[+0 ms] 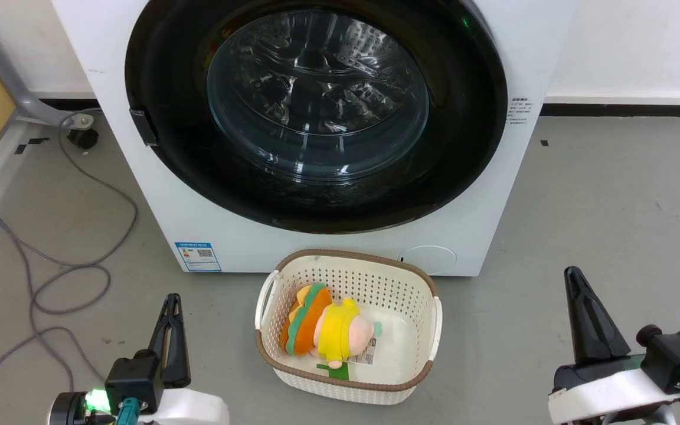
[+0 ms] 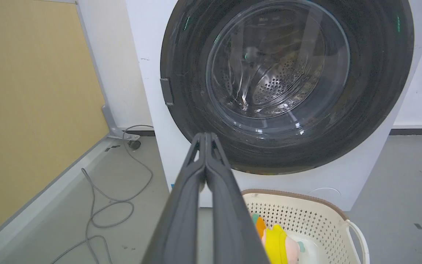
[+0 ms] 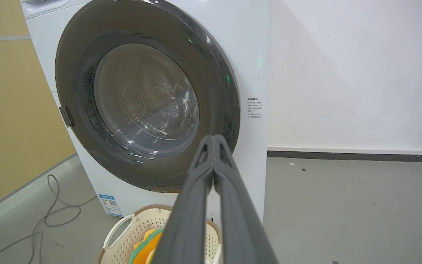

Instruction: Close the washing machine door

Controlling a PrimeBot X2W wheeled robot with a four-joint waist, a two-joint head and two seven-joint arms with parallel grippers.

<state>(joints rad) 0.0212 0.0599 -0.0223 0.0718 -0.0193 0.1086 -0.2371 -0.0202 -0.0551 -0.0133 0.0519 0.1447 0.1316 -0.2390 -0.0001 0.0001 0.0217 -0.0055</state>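
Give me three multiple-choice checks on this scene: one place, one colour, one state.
1. Where is the basket?
A. On the floor just before the washer
B. On top of the washer
C. Inside the drum

2. What colour is the label low on the washer's front?
A. Red
B. Blue
C. Green

3. How is the door?
A. Swung wide open
B. Slightly ajar
C. Lying on the floor

Answers:
1. A: the basket stands on the grey floor below the door.
2. B: the sticker is plainly blue.
3. B: the black ring stands slightly out from the white front on its latch side.
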